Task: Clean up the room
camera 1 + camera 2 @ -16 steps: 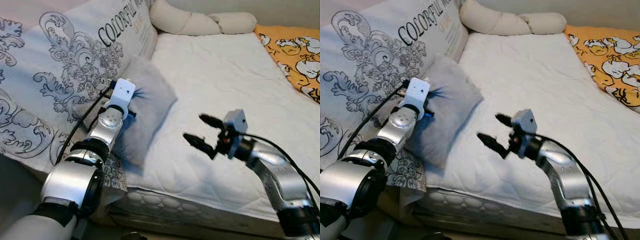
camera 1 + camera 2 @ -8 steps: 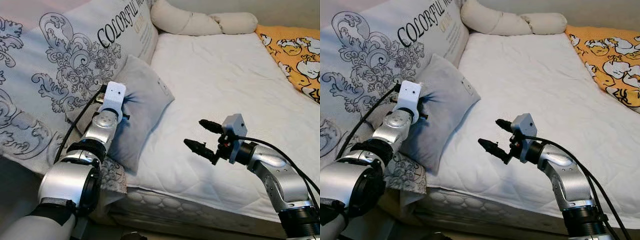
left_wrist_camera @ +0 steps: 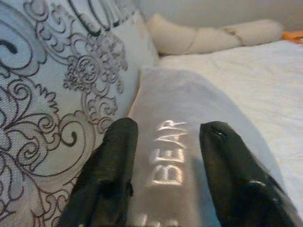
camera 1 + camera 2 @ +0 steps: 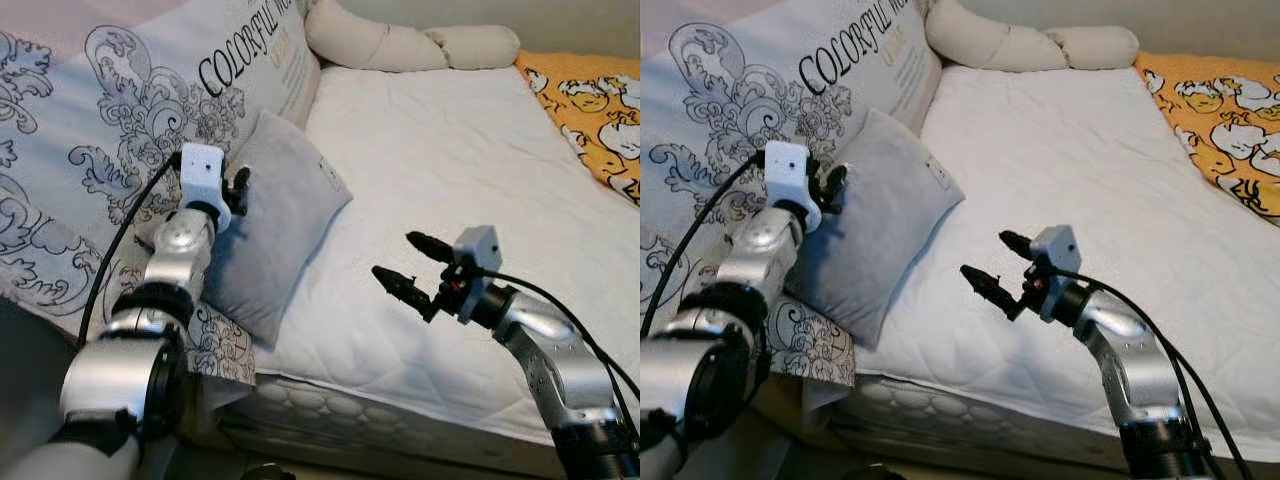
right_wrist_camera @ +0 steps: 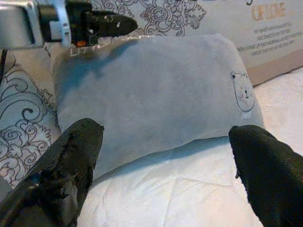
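- Two grippers are at work over the bed, and the left gripper (image 4: 238,186) has changed most: a second ago it was pressed into the grey cushion (image 4: 275,235), and it now sits higher, at the cushion's upper edge, left of centre in the head view.
- Its fingers (image 3: 111,175) stand apart, one on either side of the cushion's top seam with the word "BEAR" between them; they clamp nothing.
- The cushion has risen in that second from slumped and creased to a steeper lean against the big patterned pillow (image 4: 120,130). I judge it has just been propped and let go, so this piece of the tidying looks nearly done.
- The right gripper (image 4: 412,268) hovers above the white mattress (image 4: 470,170), lower centre of the frame, much where it was. Its fingers (image 5: 75,156) are spread wide and empty, pointing at the cushion's face.
- The cushion stands in the left half of the frame, at the near left side of the mattress, its lower edge on the sheet and its back touching the pillow.
- Its long axis runs from the lower left, near the mattress edge, up towards the upper right. Its front face, with a small bear patch, looks out across the bed towards the right gripper.
- A long cream bolster (image 4: 410,45) lies along the top of the frame and an orange printed blanket (image 4: 595,105) at the upper right.
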`<state>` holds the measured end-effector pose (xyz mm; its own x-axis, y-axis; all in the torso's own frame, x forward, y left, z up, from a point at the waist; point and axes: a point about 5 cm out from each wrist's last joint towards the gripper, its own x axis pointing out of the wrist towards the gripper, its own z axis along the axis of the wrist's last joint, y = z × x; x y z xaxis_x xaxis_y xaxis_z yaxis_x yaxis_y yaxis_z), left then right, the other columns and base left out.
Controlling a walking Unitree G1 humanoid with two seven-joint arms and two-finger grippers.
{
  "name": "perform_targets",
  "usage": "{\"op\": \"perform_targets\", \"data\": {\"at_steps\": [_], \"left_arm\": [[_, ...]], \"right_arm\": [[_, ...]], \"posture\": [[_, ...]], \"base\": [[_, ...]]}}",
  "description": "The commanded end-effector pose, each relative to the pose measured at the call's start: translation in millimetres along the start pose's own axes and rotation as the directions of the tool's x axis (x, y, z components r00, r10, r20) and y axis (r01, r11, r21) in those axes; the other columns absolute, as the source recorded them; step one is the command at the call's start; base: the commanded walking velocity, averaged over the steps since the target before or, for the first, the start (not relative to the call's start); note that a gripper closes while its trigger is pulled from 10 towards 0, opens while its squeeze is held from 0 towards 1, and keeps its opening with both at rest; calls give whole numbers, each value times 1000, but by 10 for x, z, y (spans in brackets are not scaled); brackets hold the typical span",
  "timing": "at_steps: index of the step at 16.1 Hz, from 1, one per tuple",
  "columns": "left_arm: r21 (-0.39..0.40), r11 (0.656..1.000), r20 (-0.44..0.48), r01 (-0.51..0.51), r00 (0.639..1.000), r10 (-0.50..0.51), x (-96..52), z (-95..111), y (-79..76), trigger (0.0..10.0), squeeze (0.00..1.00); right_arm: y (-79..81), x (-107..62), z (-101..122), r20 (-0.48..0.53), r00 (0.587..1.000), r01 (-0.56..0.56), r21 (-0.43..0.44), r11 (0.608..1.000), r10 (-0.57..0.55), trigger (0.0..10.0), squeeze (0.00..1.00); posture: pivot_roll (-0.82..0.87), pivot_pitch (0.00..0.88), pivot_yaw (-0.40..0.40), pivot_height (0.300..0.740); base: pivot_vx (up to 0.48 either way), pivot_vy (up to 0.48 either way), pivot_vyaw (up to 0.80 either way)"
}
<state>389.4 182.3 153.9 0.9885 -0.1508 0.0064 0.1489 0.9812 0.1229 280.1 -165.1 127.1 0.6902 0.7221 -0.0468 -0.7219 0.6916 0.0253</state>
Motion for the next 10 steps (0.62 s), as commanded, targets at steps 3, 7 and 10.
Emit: {"op": "perform_targets", "data": {"at_steps": [3,7,10], "left_arm": [[-67,989,152,134,981,-122,-129,142,-195,10000,945],[-110,982,149,155,979,-138,-472,43,-331,10000,945],[-101,990,72,97,993,-90,-770,-99,-250,10000,945]], "right_arm": [[-76,4,28,57,964,254,103,962,-260,10000,1000],[52,-50,-130,-7,909,413,145,899,-416,10000,1000],[26,-159,-205,-33,803,585,235,776,-595,10000,1000]], "posture": [[-19,0,45,740],[8,0,4,740],[9,0,-11,740]], "base": [[0,0,0],[0,-397,0],[0,-434,0]]}}
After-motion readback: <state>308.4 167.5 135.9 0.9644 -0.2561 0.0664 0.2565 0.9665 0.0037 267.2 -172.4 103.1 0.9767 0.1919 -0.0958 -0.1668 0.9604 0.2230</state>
